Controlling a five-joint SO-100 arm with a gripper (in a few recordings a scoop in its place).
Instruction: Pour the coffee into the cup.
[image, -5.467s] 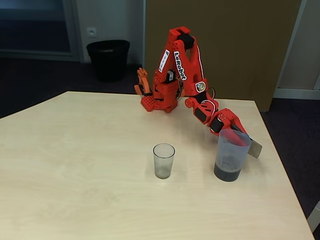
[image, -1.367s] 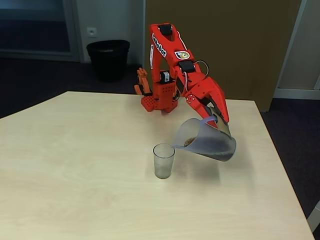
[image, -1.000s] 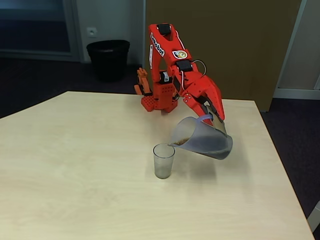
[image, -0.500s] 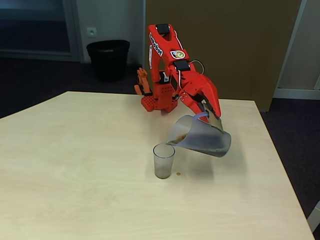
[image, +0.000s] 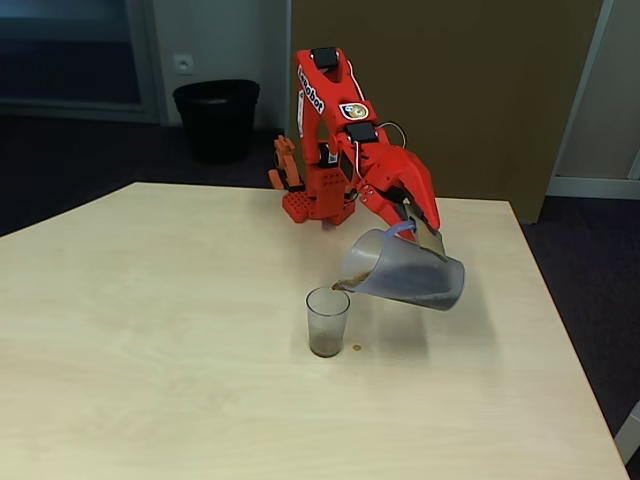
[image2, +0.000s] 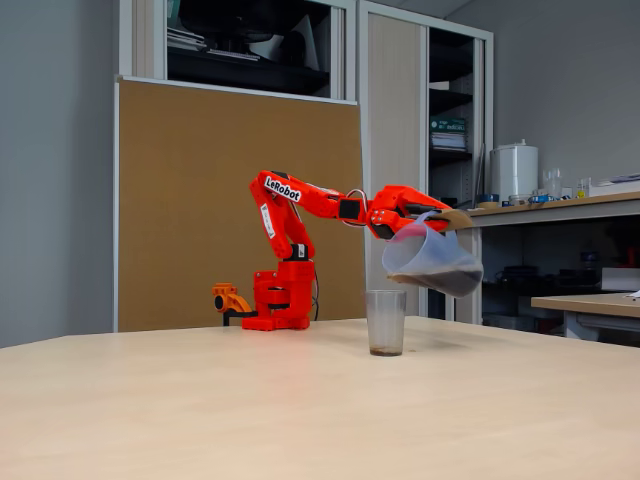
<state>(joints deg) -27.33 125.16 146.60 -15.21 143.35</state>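
In the fixed view from above the table's front, the red gripper (image: 425, 228) is clamped on the flat handle of the translucent jug (image: 405, 275), which hangs tipped below and to the left of the fingers, spout down. The cup (image: 327, 321) stands upright on the table (image: 150, 330), lower left of the gripper and just under the spout. A thin layer of coffee (image: 324, 348) lies in the cup's bottom, with more of it pooled along the jug's low side. A small brown drop (image: 358, 347) sits on the wood just right of the cup's base — a sign the stream can miss.

In the low fixed view from the side, the gripper (image2: 447, 215) grips the handle at the jug's (image2: 430, 260) upper rim, and the jug slants below it with its base raised to the right. The cup (image2: 385, 322) stands below and left of the gripper, a dark band of coffee (image2: 385, 350) at its foot; most of the liquid is not yet poured.

To pour well, I judge the spout should sit squarely over the cup's mouth, close above the rim, and the tilt should grow slowly — a thin trickle tends to run back along the lip and drip outside. The grasp on the handle must stay firm as the weight shifts.
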